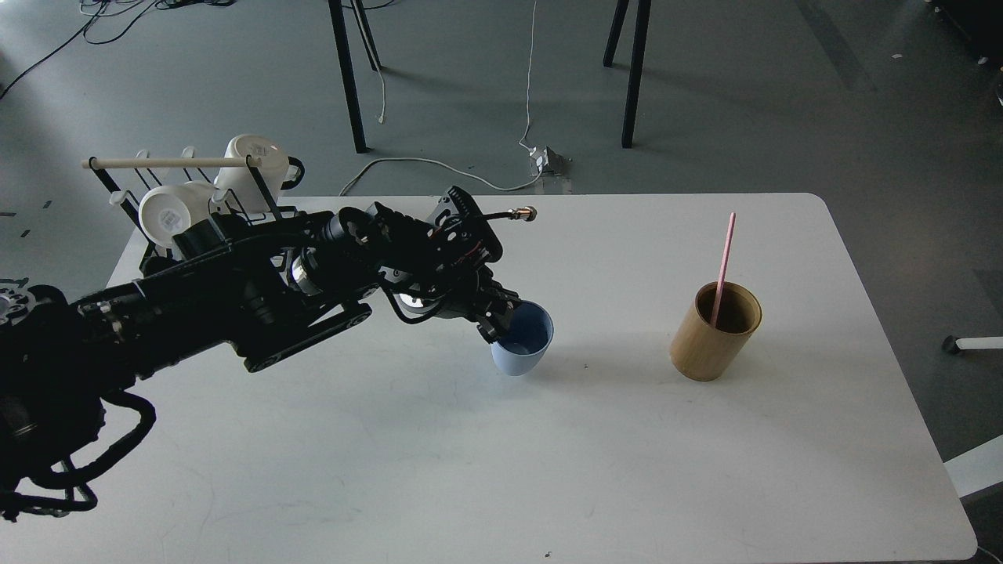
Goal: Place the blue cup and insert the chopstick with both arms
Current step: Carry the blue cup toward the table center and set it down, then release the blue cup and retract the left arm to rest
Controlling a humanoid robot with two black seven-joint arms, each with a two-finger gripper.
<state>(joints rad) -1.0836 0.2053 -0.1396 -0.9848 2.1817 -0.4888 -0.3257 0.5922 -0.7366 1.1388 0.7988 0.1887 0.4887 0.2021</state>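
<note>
The blue cup (523,345) is tilted near the middle of the white table (548,470), its base on or just above the surface. My left gripper (498,319) is shut on the cup's left rim. My left arm reaches in from the left. The pale-pink chopstick (724,262) stands leaning in the tan bamboo cylinder (713,331) at the right of the table. My right gripper is out of view.
A black wire rack (141,204) with a pale wooden rod (168,163) and white mugs (251,164) stands at the table's back left corner. Chair legs and cables lie on the floor beyond the table.
</note>
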